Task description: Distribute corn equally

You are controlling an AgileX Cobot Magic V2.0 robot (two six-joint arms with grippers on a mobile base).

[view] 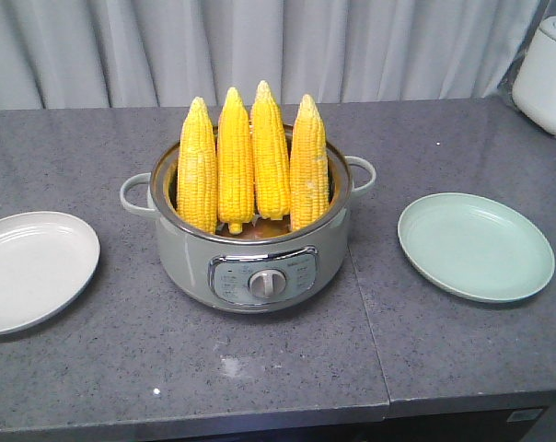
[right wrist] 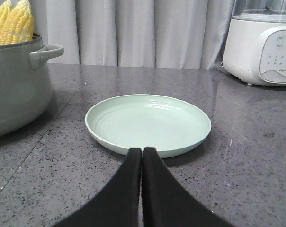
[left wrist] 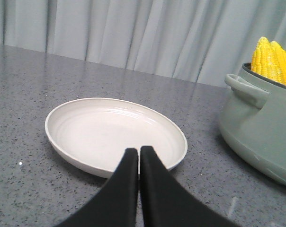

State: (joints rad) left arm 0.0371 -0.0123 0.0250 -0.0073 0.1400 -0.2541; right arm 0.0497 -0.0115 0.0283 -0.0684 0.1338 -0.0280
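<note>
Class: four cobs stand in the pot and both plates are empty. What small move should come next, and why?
Probably open the left gripper and raise it toward the nearest corn cob. It is shut, low by the near rim of the white plate. All four cobs stand upright in the pot, and neither the white plate nor the green plate holds any yet.

grey counter: white plate, pot, green plate, white appliance.

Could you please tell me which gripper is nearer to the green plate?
Right. The right gripper sits just before the green plate, jaws shut; the left gripper faces the white plate, on the pot's far side.
</note>
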